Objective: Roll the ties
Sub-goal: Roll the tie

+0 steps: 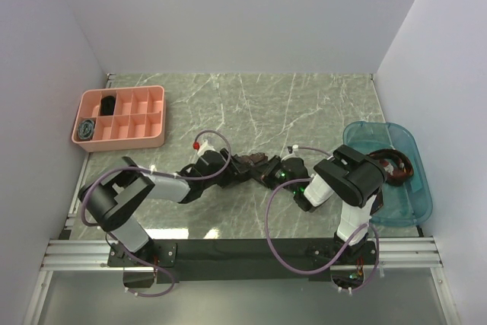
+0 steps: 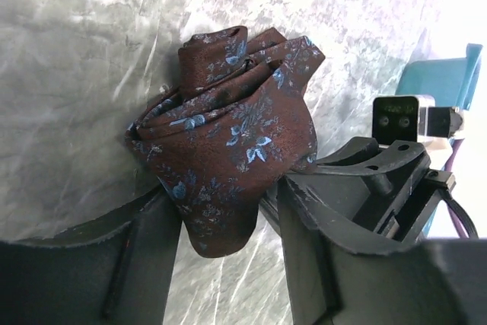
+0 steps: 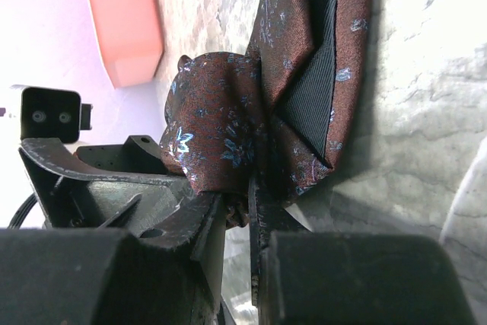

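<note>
A dark maroon tie with a blue flower pattern (image 1: 255, 162) lies as a loose coil on the marble table between both arms. In the left wrist view the tie (image 2: 228, 112) sits between the fingers of my left gripper (image 2: 224, 195), which are opening; the pointed end hangs down between them. In the right wrist view my right gripper (image 3: 236, 195) pinches a fold of the same tie (image 3: 228, 119), jaws nearly together; the black lining shows. In the top view the left gripper (image 1: 237, 169) and the right gripper (image 1: 272, 173) face each other at the coil.
A pink divided tray (image 1: 122, 142) at the back left holds a black coil (image 1: 109, 103) and a grey-blue coil (image 1: 87, 129). A blue bin (image 1: 396, 205) at the right holds another dark brown tie (image 1: 397, 167). Purple cables loop by both arms.
</note>
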Action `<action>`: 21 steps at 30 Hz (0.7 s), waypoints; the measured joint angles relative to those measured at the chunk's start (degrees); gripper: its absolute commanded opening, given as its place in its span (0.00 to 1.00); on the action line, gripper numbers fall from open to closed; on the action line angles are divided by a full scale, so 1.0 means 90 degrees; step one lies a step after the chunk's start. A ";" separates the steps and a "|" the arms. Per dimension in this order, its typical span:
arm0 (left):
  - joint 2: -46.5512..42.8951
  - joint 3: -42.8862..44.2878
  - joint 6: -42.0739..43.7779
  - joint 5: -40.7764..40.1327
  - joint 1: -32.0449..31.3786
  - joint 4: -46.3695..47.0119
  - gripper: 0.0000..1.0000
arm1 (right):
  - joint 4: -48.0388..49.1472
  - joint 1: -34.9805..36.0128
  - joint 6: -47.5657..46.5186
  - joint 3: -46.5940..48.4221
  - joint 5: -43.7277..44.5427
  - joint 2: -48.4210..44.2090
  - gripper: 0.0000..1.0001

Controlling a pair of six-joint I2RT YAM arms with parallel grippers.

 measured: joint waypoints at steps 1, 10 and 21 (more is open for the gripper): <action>-0.0017 0.0000 0.0024 0.0002 0.0000 -0.0027 0.67 | 0.0000 0.0005 0.0000 0.0000 -0.0015 0.0002 0.00; -0.0369 -0.0427 -0.0146 0.0080 0.0002 0.0559 0.97 | -0.0007 0.0073 0.0002 0.0000 -0.0182 0.0022 0.00; -0.1049 -0.1464 -0.1020 -0.0396 0.0180 0.1105 0.94 | 0.0005 0.0143 0.0051 0.0000 -0.0430 0.0063 0.00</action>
